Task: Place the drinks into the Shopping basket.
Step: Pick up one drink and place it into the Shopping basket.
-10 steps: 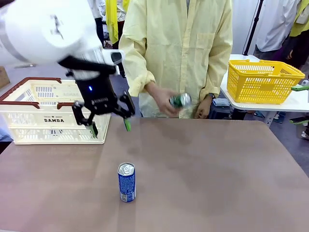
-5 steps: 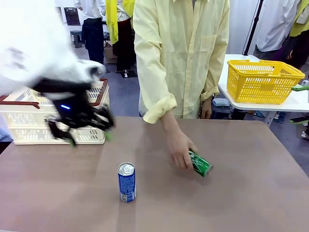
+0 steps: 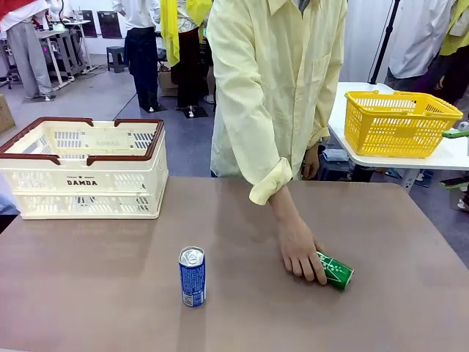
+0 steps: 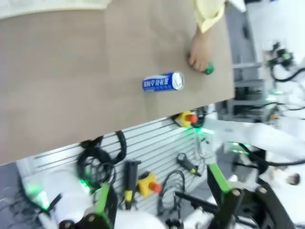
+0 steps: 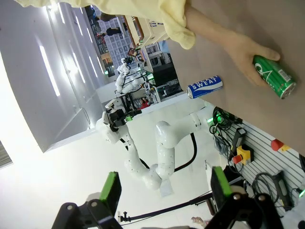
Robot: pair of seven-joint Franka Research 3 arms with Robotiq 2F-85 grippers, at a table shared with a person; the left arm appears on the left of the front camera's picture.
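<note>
A blue drink can (image 3: 192,276) stands upright near the table's front middle. To its right a green can (image 3: 335,270) lies on its side with the person's hand (image 3: 300,253) resting on it. The cream Shopping basket (image 3: 80,182) with dark red rim handles sits at the back left. In the left wrist view my left gripper (image 4: 162,195) is open and held off the table's edge, far from the blue can (image 4: 163,82) and the green can (image 4: 208,69). My right gripper (image 5: 165,186) is open too, well away from the blue can (image 5: 204,87) and the green can (image 5: 274,76).
A yellow mesh basket (image 3: 399,122) stands on a separate white table at the back right. The person in a yellow coat (image 3: 278,88) leans over the far edge. Bare brown tabletop (image 3: 95,279) lies between the blue can and the Shopping basket.
My left arm has swung out of the front view to the left. The person has brought the green can down from chest height and laid it on the table at the right.
</note>
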